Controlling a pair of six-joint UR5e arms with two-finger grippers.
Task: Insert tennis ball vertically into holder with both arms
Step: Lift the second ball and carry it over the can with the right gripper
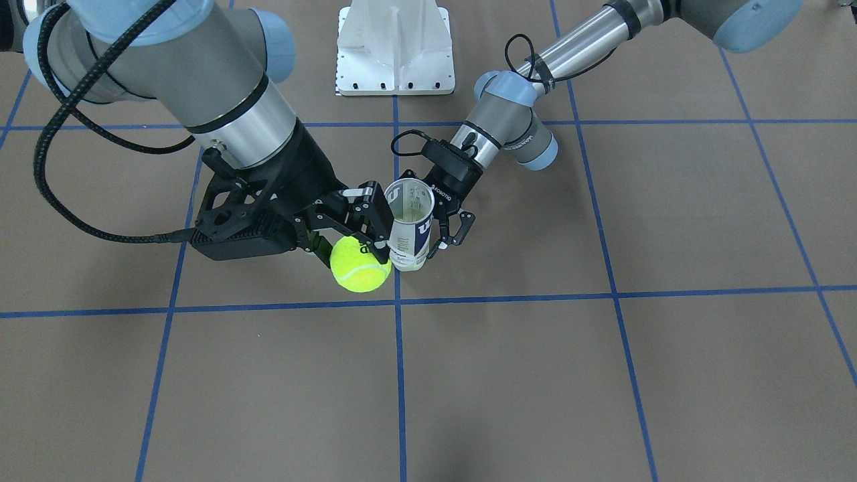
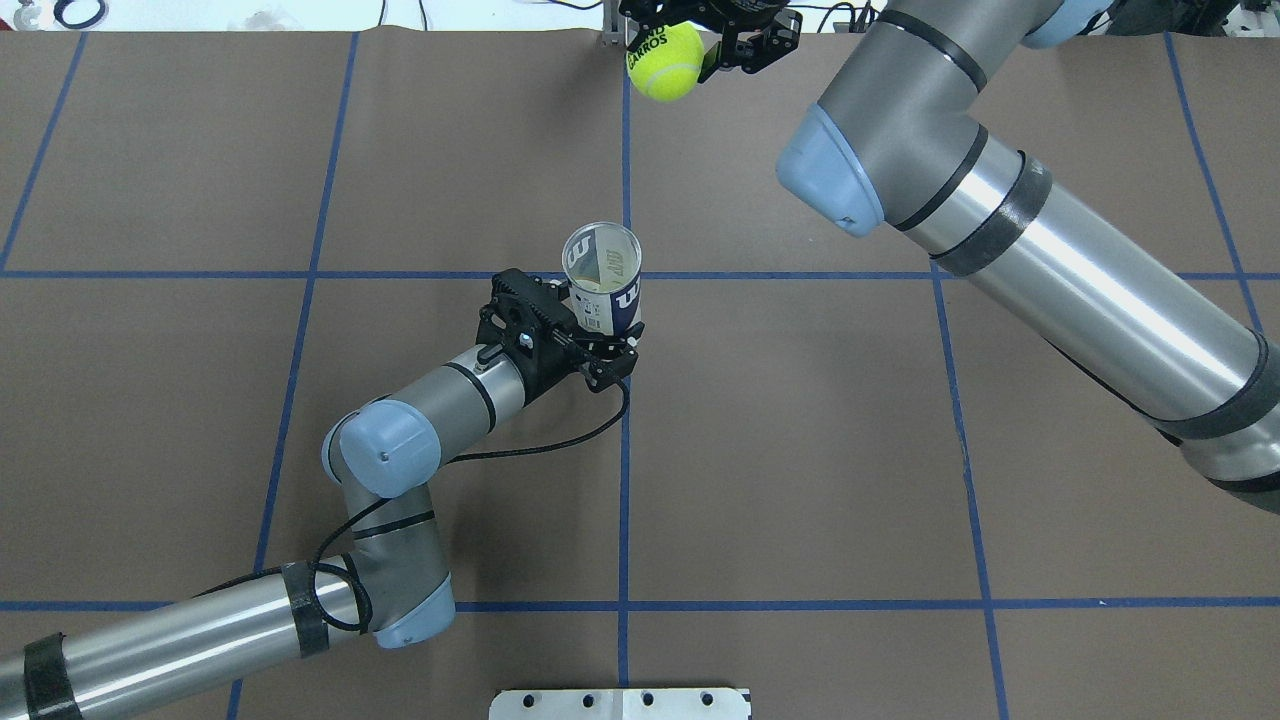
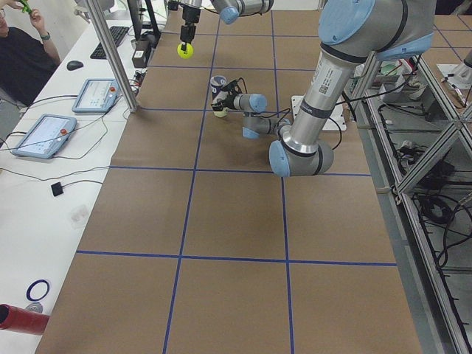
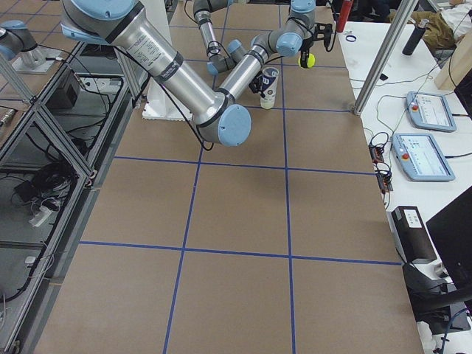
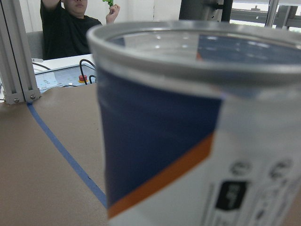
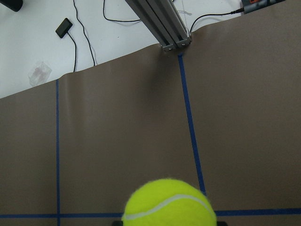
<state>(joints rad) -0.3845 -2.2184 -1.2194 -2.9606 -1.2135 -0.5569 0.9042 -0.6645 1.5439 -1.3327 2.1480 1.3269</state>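
Observation:
The holder, a clear tube with a white and navy label, stands upright with its mouth open upward near the table's middle. My left gripper is open around its lower half from the robot's side. The holder fills the left wrist view. My right gripper is shut on a yellow-green tennis ball and holds it in the air, higher than the holder's mouth and off to the operators' side. In the front view the ball shows beside the holder. The right wrist view shows the ball above bare table.
The white pedestal base stands at the robot's edge of the table. An aluminium post rises at the operators' edge. Tablets and cables lie on the white bench there. An operator sits beyond it.

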